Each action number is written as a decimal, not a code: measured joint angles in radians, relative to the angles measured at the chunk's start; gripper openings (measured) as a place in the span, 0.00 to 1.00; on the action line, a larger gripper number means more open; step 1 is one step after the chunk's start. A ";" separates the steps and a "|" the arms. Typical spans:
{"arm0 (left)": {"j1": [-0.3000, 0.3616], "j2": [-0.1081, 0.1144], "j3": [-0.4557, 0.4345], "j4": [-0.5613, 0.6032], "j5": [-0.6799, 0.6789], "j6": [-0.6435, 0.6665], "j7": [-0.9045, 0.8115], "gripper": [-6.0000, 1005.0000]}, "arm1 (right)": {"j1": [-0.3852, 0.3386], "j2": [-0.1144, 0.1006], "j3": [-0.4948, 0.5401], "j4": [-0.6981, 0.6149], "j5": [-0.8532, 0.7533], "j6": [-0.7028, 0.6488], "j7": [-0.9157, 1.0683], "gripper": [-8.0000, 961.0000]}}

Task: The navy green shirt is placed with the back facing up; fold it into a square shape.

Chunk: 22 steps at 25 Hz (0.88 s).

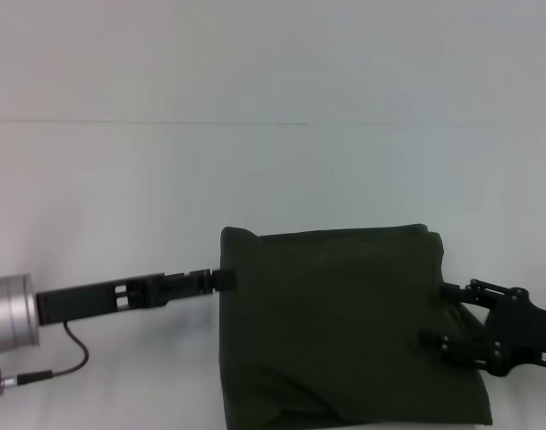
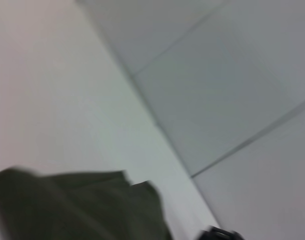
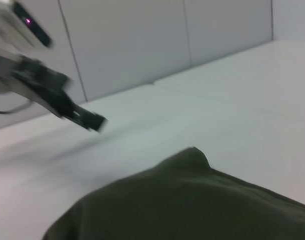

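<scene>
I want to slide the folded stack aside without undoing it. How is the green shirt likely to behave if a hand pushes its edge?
The navy green shirt is soft cloth with rounded, puffed edges, so it would probably bunch rather than slide whole. Its layers sit loosely, so a push from the left hand at its edge may shift only the top one. The right hand sits opposite.

Dark olive cloth on pale white, with black and silver arms

The large dark olive-green cotton shirt (image 1: 345, 327) shows one plain colour, with no print or pattern on the face in view. It lies on a plain, pale white tabletop (image 1: 121, 179), crossed by one thin grey line. The left gripper (image 1: 221, 279) is black, on a black arm that ends in a silver metal cylinder (image 1: 9, 313) carrying a small green light. The right gripper (image 1: 439, 315) is black throughout.
</scene>
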 joint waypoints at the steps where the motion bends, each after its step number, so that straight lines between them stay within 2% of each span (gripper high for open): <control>1: -0.021 0.009 0.011 -0.005 0.017 -0.034 -0.098 0.94 | -0.014 0.000 0.002 -0.013 0.006 -0.028 -0.001 0.84; 5: -0.082 0.038 0.040 -0.039 0.112 -0.181 -0.350 0.94 | -0.060 0.000 0.019 -0.034 0.019 -0.106 -0.049 0.84; 7: -0.112 0.050 0.052 -0.066 0.173 -0.248 -0.392 0.94 | -0.092 0.003 0.039 -0.024 0.020 -0.143 -0.149 0.84; 11: -0.140 0.062 0.058 -0.100 0.216 -0.288 -0.426 0.95 | -0.114 0.004 0.052 -0.004 0.020 -0.160 -0.219 0.84; 15: -0.150 0.062 0.062 -0.115 0.226 -0.298 -0.452 0.95 | -0.120 0.002 0.054 0.002 0.017 -0.161 -0.232 0.84; 22: -0.179 0.045 0.105 -0.166 0.232 -0.367 -0.452 0.94 | -0.118 0.002 0.052 0.002 0.014 -0.167 -0.229 0.84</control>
